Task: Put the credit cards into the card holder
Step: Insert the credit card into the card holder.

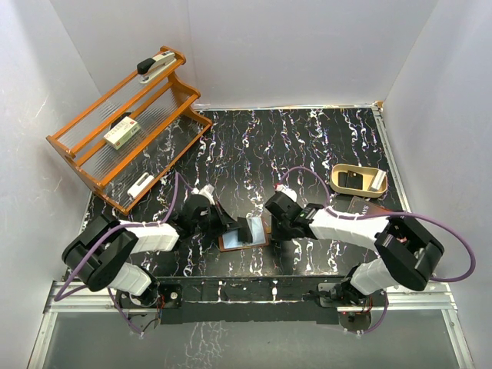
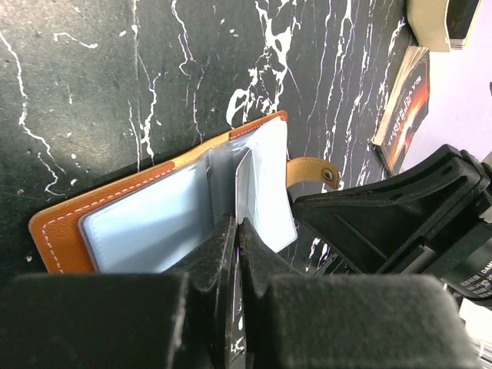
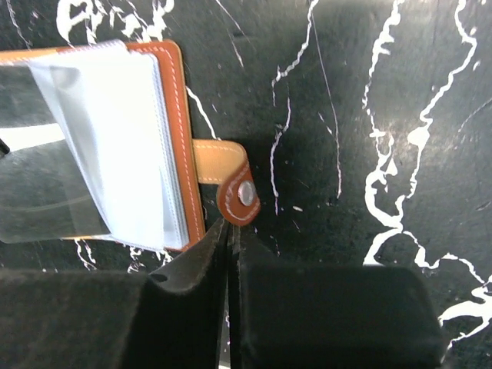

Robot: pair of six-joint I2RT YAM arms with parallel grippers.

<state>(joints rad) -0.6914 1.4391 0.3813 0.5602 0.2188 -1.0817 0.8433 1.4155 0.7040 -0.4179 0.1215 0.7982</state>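
Observation:
The card holder [image 1: 243, 237] lies open on the black marbled table between both arms, brown leather [image 2: 61, 231] outside and pale blue pockets inside. My left gripper [image 2: 237, 224] is shut on a thin dark credit card [image 2: 244, 184] held on edge, its far end at the holder's middle pockets. Clear sleeves [image 3: 115, 138] fan up from the holder [image 3: 173, 115] in the right wrist view. My right gripper [image 3: 229, 224] is shut, its tips against the lower edge of the snap tab [image 3: 238, 192]; nothing shows between them. Other credit cards are out of view.
A wooden rack [image 1: 127, 131] with a stapler and a white-and-green box stands at the back left. A tan tray [image 1: 358, 179] sits at the right, with a dark lettered book [image 2: 403, 108] in front of it, by the right arm.

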